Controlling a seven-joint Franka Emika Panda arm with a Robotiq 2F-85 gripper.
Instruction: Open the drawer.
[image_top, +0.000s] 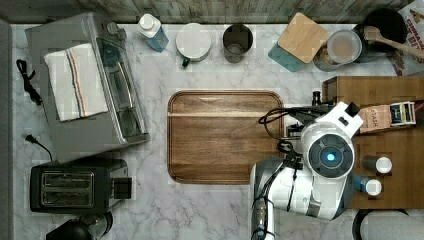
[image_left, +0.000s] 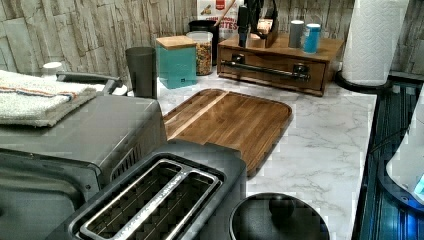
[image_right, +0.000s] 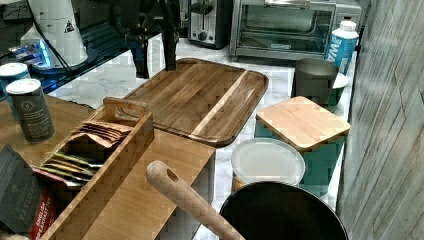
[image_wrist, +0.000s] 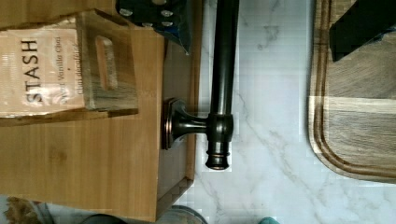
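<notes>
In the top view, the white arm's black gripper (image_top: 298, 121) hangs at the left edge of the light-brown wooden box (image_top: 380, 87). In the left view, the wide, shallow bamboo drawer (image_left: 270, 59) sits flush in that box, its long black metal bar handle (image_left: 265, 70) across the front. In the wrist view, the fingers (image_wrist: 359, 28) are spread wide, above the handle and holding nothing.

A white marbled surface (image_top: 210, 77) carries everything. On it lie a wooden tray (image_top: 225, 137), a toaster oven (image_top: 85, 85), a toaster (image_top: 75, 186) and a wooden box (image_top: 385, 145), with jars along the wall
</notes>
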